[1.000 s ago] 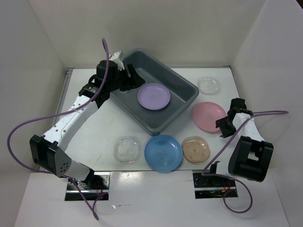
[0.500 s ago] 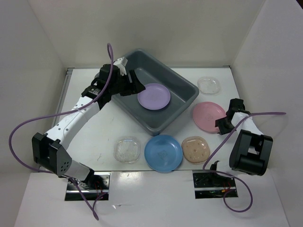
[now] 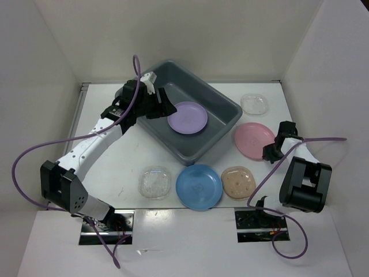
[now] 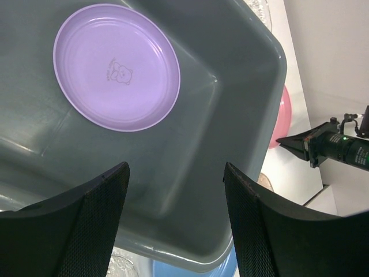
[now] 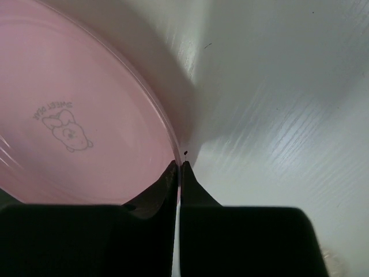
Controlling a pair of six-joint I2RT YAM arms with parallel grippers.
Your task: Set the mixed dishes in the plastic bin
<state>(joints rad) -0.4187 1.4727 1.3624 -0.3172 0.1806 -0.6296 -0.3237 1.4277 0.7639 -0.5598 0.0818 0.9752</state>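
The dark grey plastic bin (image 3: 222, 104) stands at the back centre, with a lavender plate (image 3: 187, 118) lying inside it (image 4: 115, 66). My left gripper (image 3: 166, 104) hovers open over the bin's left part, nothing between its fingers (image 4: 262, 225). On the table to the right of the bin rests a pink plate (image 3: 252, 141). My right gripper (image 3: 272, 151) is shut on the near right rim of the pink plate (image 5: 75, 115), one finger inside the rim and one outside. A blue plate (image 3: 198, 186), a tan dish (image 3: 238, 182) and two clear dishes (image 3: 154, 182) (image 3: 254, 104) lie on the table.
White walls enclose the table on the left, back and right. The right arm's base (image 3: 245, 220) sits close to the tan dish. Purple cables trail from both arms over the near table.
My right gripper moved in to the pink plate's rim and closed on it. My left gripper came down slightly over the bin, still open.
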